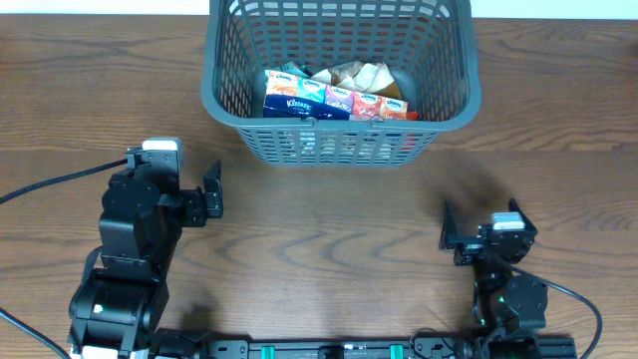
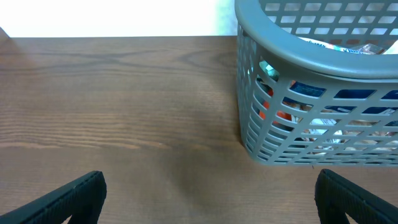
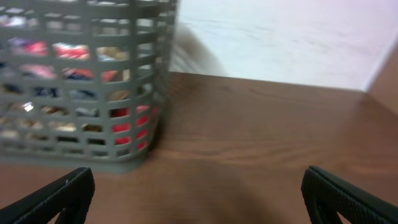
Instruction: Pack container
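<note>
The grey-blue slotted container (image 1: 224, 95) stands at the back middle of the table. Inside lie tissue packs (image 1: 304, 97) and several snack packs (image 1: 361, 78). It also shows in the left wrist view (image 2: 292, 56) at the right and in the right wrist view (image 3: 93, 152) at the left. My left gripper (image 1: 212, 189) is open and empty at the front left, short of the container; its fingers show in the left wrist view (image 2: 205, 199). My right gripper (image 1: 449, 231) is open and empty at the front right; its fingers show in the right wrist view (image 3: 199, 196).
The wooden table (image 1: 339, 219) runs between the arms and the container. A pale wall (image 3: 280, 37) lies beyond the table's far edge. A black cable (image 1: 50, 184) trails left of the left arm.
</note>
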Controlling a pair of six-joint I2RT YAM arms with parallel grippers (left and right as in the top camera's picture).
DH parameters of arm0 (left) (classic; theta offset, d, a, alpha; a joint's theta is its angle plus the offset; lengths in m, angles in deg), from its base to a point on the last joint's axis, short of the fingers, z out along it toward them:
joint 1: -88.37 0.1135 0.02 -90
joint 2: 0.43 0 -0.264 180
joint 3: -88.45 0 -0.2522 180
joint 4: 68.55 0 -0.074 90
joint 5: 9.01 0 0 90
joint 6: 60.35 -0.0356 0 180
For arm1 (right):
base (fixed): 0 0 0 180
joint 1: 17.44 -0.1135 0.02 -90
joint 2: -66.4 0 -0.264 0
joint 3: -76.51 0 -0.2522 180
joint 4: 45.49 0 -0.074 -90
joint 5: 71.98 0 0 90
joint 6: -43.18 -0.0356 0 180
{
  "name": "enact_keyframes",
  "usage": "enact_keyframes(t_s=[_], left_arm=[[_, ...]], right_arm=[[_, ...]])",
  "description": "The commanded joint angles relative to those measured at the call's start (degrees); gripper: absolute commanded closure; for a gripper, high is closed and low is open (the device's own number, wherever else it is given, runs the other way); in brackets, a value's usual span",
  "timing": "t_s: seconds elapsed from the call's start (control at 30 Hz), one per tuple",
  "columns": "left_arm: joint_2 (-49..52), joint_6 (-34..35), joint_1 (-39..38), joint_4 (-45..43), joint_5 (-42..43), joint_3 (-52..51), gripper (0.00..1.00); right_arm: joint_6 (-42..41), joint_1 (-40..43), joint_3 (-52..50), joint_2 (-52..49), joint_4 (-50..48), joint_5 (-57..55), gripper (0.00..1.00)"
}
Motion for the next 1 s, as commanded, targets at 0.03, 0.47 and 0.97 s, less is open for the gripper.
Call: enact_keyframes(t_s=[0.03, 0.47, 0.97], left_arm=[[0.00, -0.28, -0.11, 0.00, -0.07, -0.02, 0.01], [0.00, -0.28, -0.11, 0.00, -0.07, -0.02, 0.01], [0.00, -0.28, -0.11, 0.00, -0.07, -0.02, 0.01]], right_arm=[[-6.73, -0.61, -0.59, 0.44, -0.04, -6.84, 0.01], [-6.62, -0.59, -0.59, 0.44, 0.00, -6.99, 0.01], [-5.09, -0.57, -0.59, 0.44, 0.00, -3.32, 0.01]])
